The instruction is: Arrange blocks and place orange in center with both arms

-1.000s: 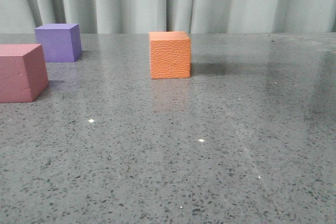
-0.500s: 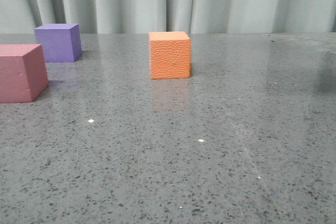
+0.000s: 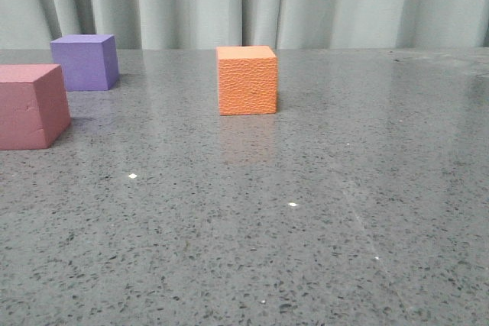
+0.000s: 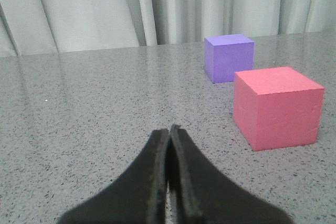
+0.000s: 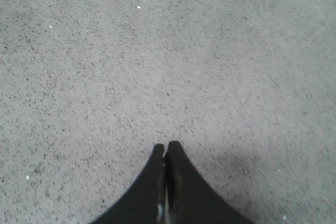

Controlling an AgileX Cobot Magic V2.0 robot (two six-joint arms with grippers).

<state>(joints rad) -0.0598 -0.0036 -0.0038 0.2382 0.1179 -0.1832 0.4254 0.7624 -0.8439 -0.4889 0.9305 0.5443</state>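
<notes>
The orange cube [image 3: 247,80], with a pebbled surface, stands on the grey speckled table [image 3: 306,211] near the middle, towards the back. The purple cube [image 3: 85,61] stands at the back left, and the pink-red cube [image 3: 30,105] at the left edge, nearer the front. Neither gripper shows in the front view. In the left wrist view my left gripper [image 4: 169,128] is shut and empty, low over the table, with the pink-red cube [image 4: 275,106] and the purple cube [image 4: 229,57] ahead of it and to one side. My right gripper [image 5: 165,145] is shut and empty over bare table.
Pale pleated curtains [image 3: 244,1] hang behind the table's far edge. A few small white specks [image 3: 133,176] lie on the table top.
Earlier the dark gripper tips showed at the top of the front view above the orange cube; they have since left the view. The cubes have not moved.
</notes>
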